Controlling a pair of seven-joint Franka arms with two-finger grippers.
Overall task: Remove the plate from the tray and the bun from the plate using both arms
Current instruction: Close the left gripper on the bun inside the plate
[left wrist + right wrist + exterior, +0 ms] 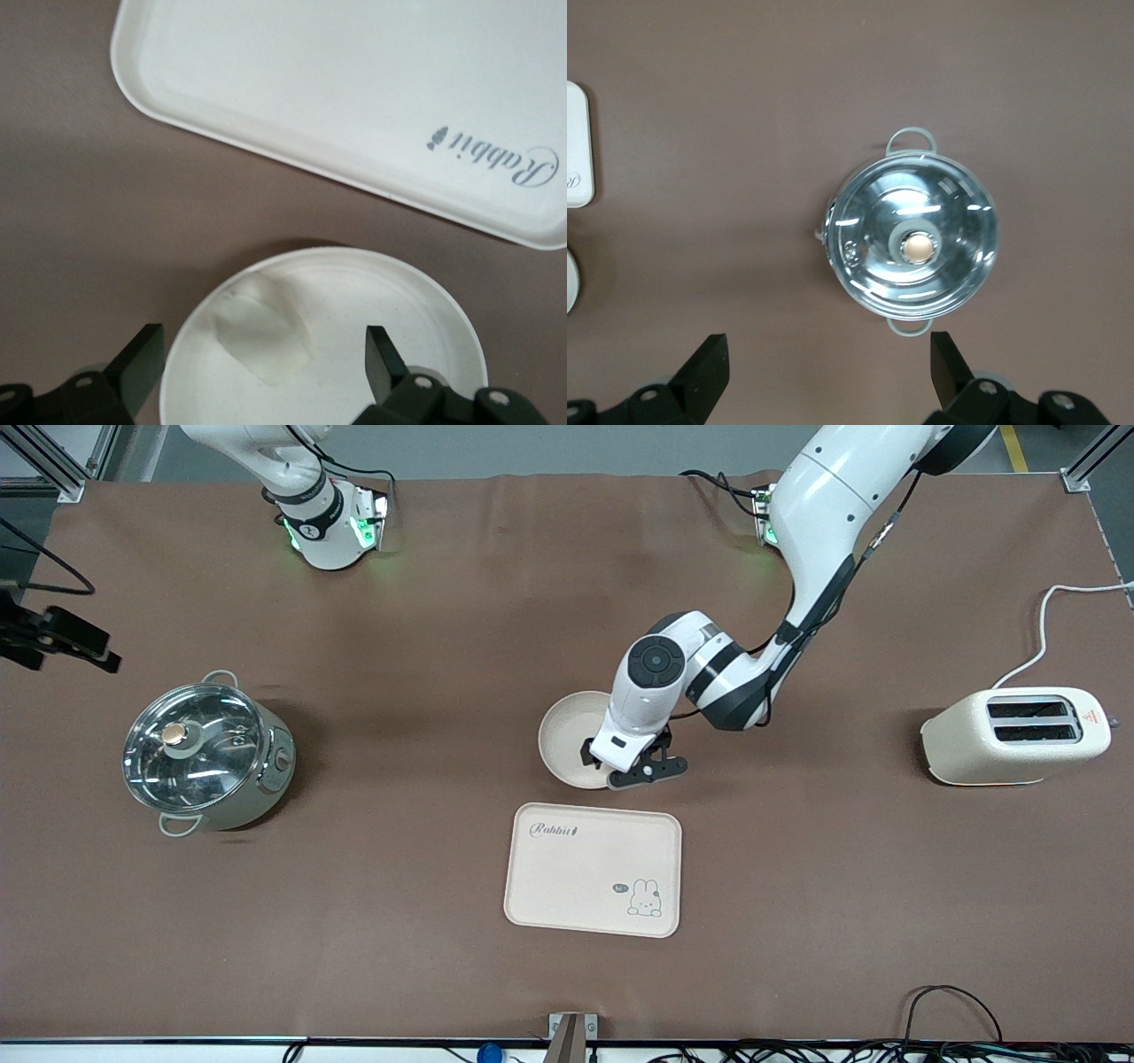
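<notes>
The round cream plate (567, 731) lies on the table just farther from the front camera than the rabbit tray (592, 868). The pale bun (266, 335) lies in the plate (407, 319); in the front view the left hand hides it. My left gripper (623, 766) hangs low over the plate's edge nearest the tray. It is open (261, 347), with one finger on each side of the bun and not touching it. My right gripper (828, 350) is open and empty, high over bare table near the pot; the front view shows its black fingers at the left edge.
A steel pot with a glass lid (205, 753) stands toward the right arm's end and also shows in the right wrist view (912, 235). A cream toaster (1014, 735) with a white cable stands toward the left arm's end. The tray (354, 97) holds nothing.
</notes>
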